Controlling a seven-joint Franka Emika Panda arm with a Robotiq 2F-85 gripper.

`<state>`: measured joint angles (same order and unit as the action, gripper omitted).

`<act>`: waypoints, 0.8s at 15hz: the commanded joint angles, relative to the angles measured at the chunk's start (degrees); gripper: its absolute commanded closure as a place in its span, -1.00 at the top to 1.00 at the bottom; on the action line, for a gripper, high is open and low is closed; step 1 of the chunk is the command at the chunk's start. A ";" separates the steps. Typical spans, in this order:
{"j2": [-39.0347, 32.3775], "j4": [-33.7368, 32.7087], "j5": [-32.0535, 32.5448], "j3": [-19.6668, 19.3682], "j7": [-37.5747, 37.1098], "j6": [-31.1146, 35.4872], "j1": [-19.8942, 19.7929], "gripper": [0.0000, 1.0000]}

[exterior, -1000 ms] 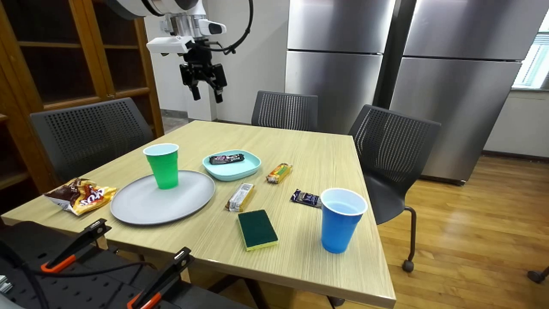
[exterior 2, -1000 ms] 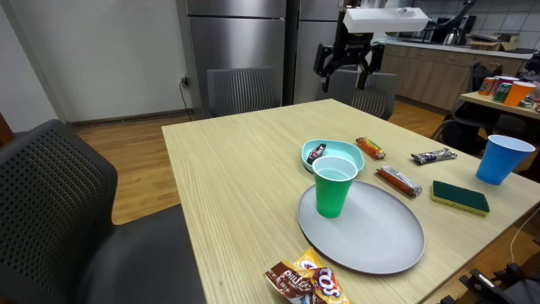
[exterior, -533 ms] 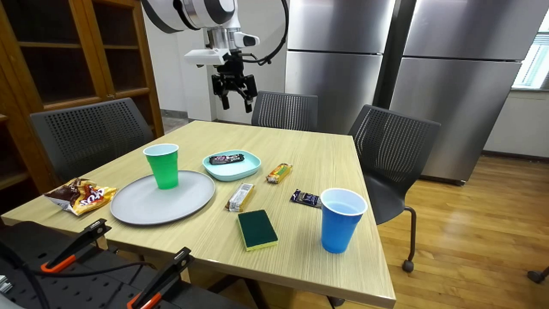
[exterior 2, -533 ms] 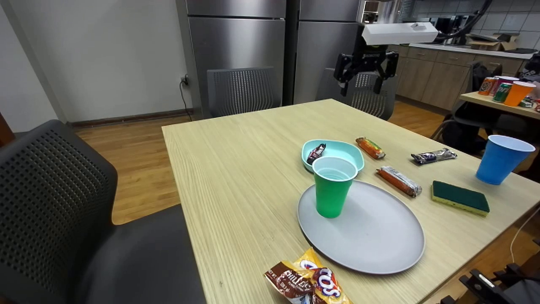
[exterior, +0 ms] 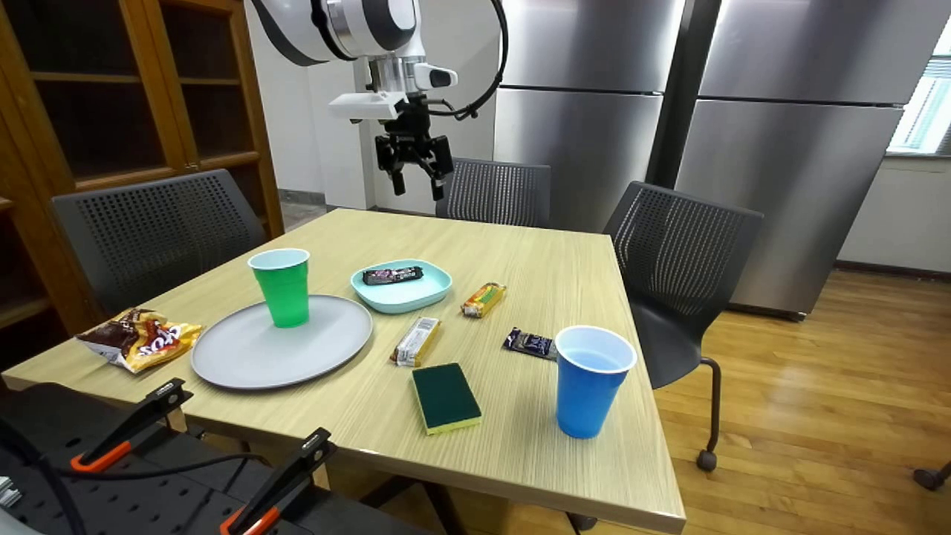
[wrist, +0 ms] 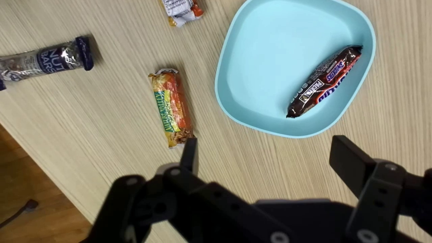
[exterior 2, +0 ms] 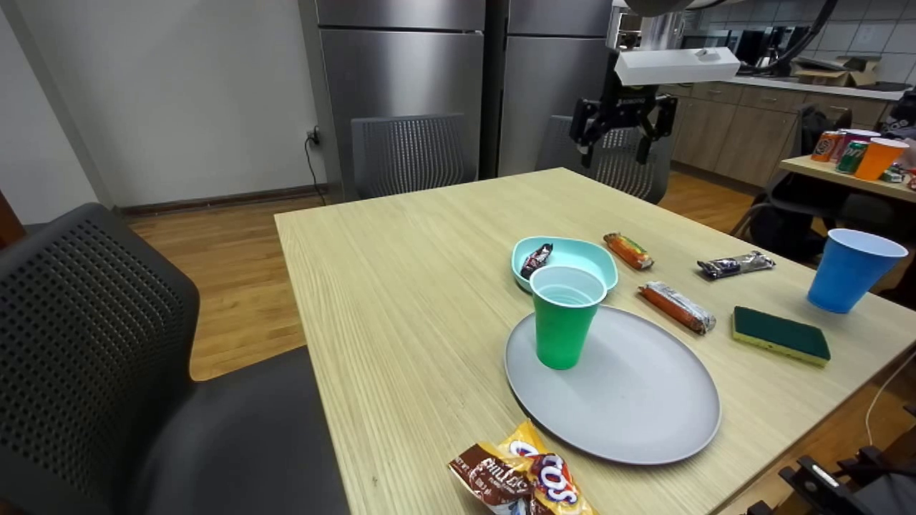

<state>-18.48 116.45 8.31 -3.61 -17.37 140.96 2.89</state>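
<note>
My gripper (wrist: 265,152) is open and empty, with its fingers wide apart above the table. It also shows raised over the table's far part in both exterior views (exterior: 417,187) (exterior 2: 614,156). A light blue square dish (wrist: 263,60) lies ahead of the fingertips in the wrist view. A dark Snickers bar (wrist: 325,81) lies inside it against one wall. An orange and green Nature Valley bar (wrist: 172,108) lies on the table beside the dish, partly behind the left fingertip. A nut bar (wrist: 47,60) in a clear and navy wrapper lies farther left. A silver-and-orange wrapped bar (wrist: 182,10) is cut off at the top.
A grey plate (exterior: 245,349) bears an upright green cup (exterior: 286,293). A crumpled snack bag (exterior: 141,338) lies beside it. A green and yellow sponge (exterior: 446,397) and an upright blue cup (exterior: 591,383) are near the front edge. Chairs (exterior: 669,282) stand round the table (exterior: 520,461).
My open gripper has moved to the right and a little lower in both exterior views, with only a small shift in the last half second. The objects on the table have not moved.
</note>
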 commanded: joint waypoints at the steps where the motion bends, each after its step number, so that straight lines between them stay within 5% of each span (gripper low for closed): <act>1: 0.25 0.18 -0.76 0.04 1.06 0.31 -0.15 1.00; 7: -1.43 0.57 -2.52 0.40 8.11 4.03 -2.91 1.00; 12: -5.71 -1.54 -10.63 1.94 17.48 6.23 -7.52 1.00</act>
<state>-21.80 116.74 1.70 -3.48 -5.32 145.94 -1.53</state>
